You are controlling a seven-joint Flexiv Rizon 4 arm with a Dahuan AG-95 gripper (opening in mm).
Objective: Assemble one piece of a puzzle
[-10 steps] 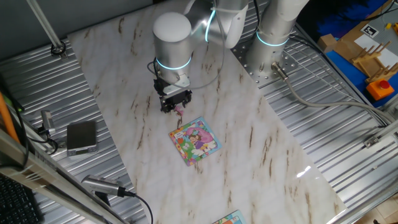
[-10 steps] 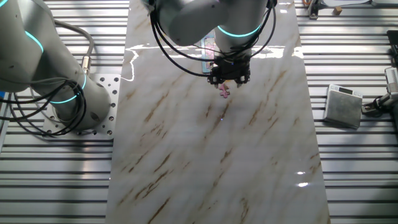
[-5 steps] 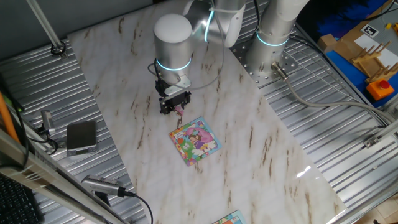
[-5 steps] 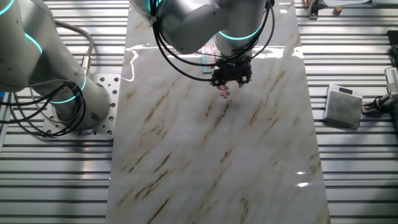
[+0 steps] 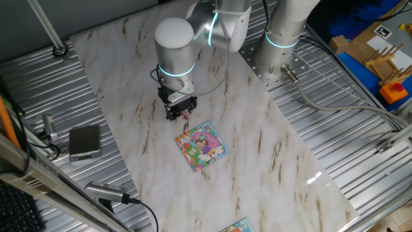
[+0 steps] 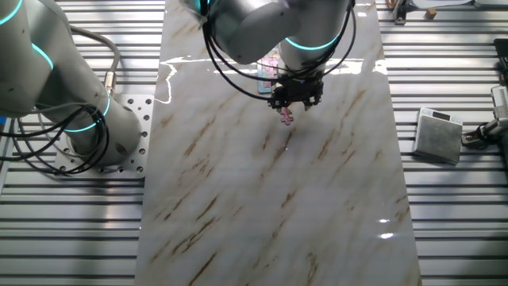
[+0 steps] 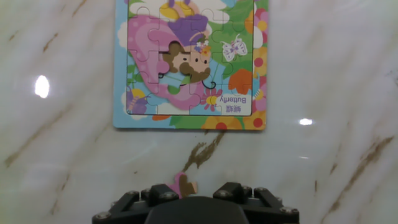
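Note:
My gripper (image 5: 181,111) hangs over the marble table just beyond the puzzle (image 5: 202,145), shut on the piece (image 5: 185,116), a tiny pink-purple bit sticking out below the fingers. In the other fixed view the piece (image 6: 286,117) dangles under the gripper (image 6: 294,97), and the puzzle (image 6: 268,67) is mostly hidden behind the arm. The hand view shows the piece (image 7: 184,184) at the bottom edge, held in the gripper (image 7: 194,194), with the puzzle (image 7: 189,62) ahead. A brown gap shows beside the puzzle's pink figure.
A grey metal box (image 5: 84,140) sits on the slatted metal left of the marble slab, and also shows in the other fixed view (image 6: 439,135). A second arm's base (image 5: 283,38) stands at the far edge. Another board's sliver (image 5: 235,226) lies at the near edge.
The arm's wrist has swung slightly to the left in one fixed view. The gripper, still holding the piece, has barely shifted. The puzzle has not moved.

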